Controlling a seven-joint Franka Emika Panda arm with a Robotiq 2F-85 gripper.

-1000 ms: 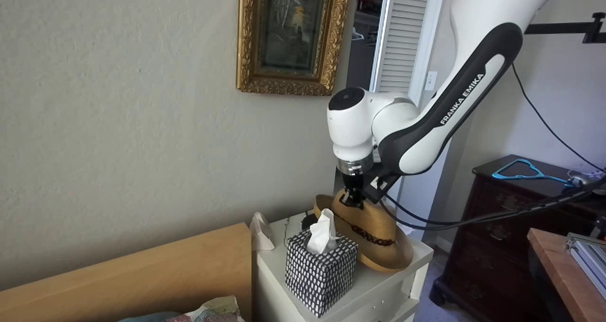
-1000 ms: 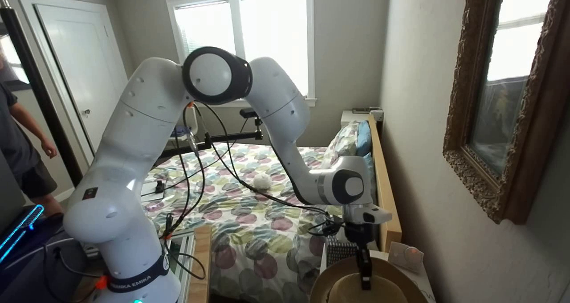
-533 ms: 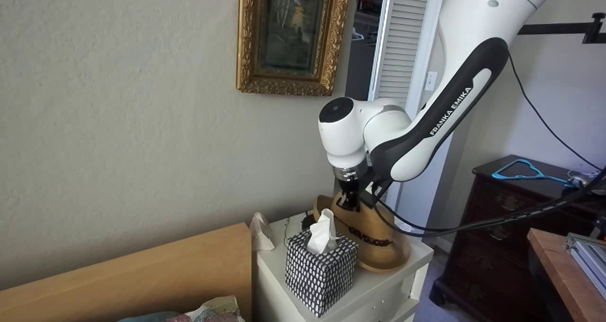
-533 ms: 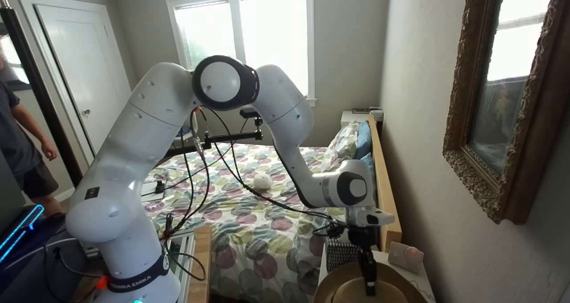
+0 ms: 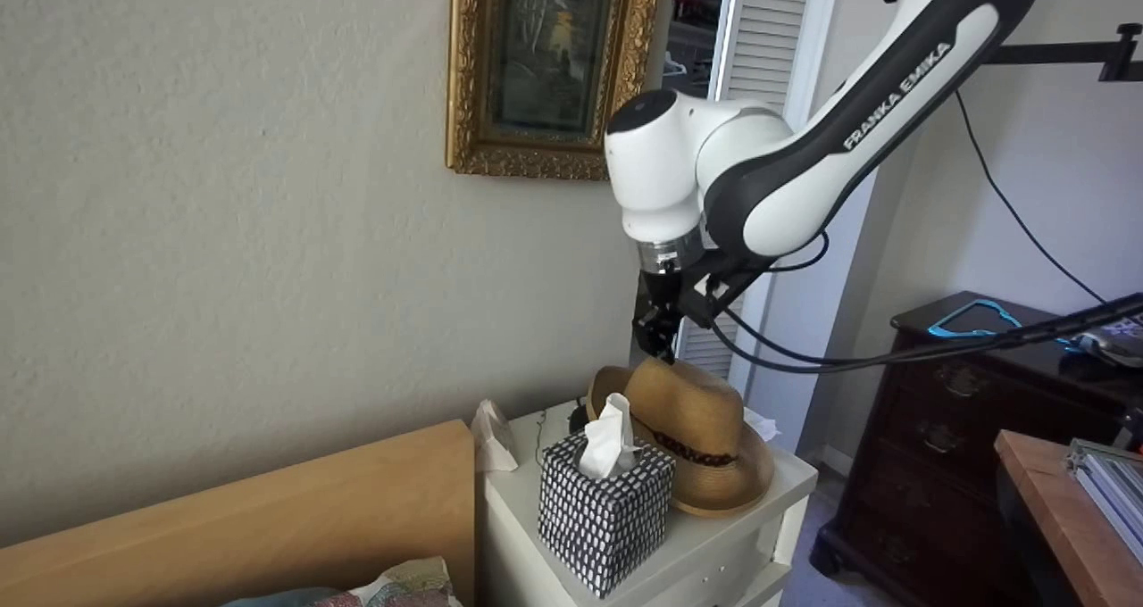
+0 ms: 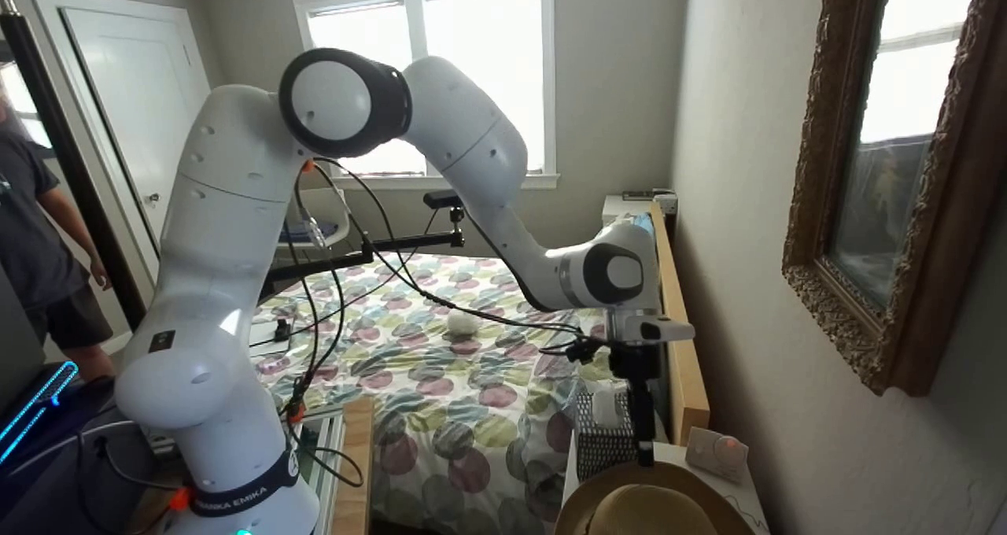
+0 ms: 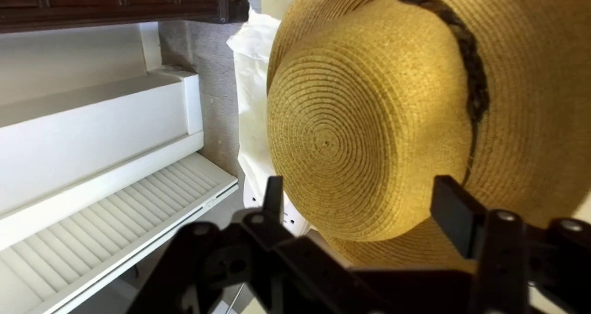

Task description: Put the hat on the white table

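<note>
- Currently, in an exterior view, the straw hat (image 5: 705, 411) sits crown up on the white table (image 5: 513, 491).
- A black-and-white tissue box (image 5: 603, 518) stands just in front of the hat and hides part of its brim; a white tissue (image 5: 607, 442) sticks out of the box's top.
- Over the hat hangs the gripper (image 5: 661, 353), pointing down, its lower end right at the top of the crown; whether the two touch cannot be told.
- In an exterior view, a small pale box (image 6: 717, 452) stands on the white table near the brim. From this side, how far the gripper is spread cannot be told.
- Behind the arm (image 6: 480, 142) are a bed (image 6: 440, 385) with a spotted cover and a bright window (image 6: 488, 71); a person (image 6: 47, 244) stands at the left edge.
- In the wrist view, the gripper's fingers (image 7: 455, 212) stand wide apart, the hat's crown showing beyond the gap.
- A crumpled white sheet (image 7: 254, 101) shows beside the brim, and a slatted door (image 7: 138, 226) runs across the lower left.
</note>
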